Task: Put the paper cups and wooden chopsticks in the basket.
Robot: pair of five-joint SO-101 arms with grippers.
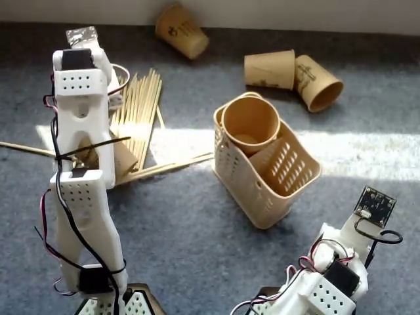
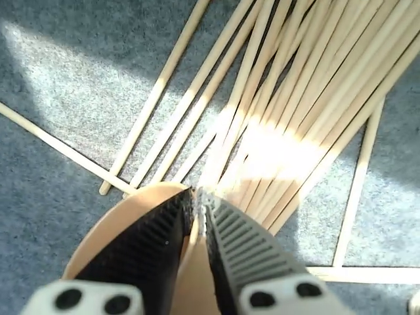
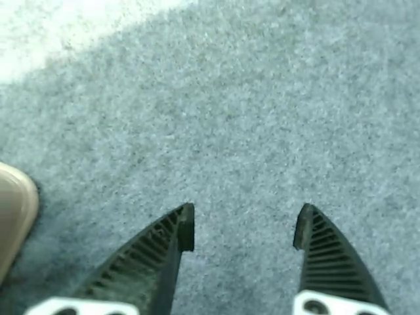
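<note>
Grey carpet (image 1: 184, 223) covers the whole surface. A sunlit band (image 1: 367, 154) runs across it at the basket (image 1: 230, 164), and a pale wall strip (image 1: 295, 13) sits beyond. The stowed cup (image 1: 249, 121) is in the basket, mouth up. A lone cup (image 1: 182, 31) and a cup pair (image 1: 270, 69), touching each other, lie on their sides beyond the basket. Chopsticks (image 1: 139, 108) are fanned on the carpet left of the basket. I see my left gripper (image 2: 197, 200) there too, pinched on the rim of the held cup (image 2: 131, 210) just over the sticks. My right gripper (image 3: 243, 226) has its fingers apart above carpet on the basket's near side.
</note>
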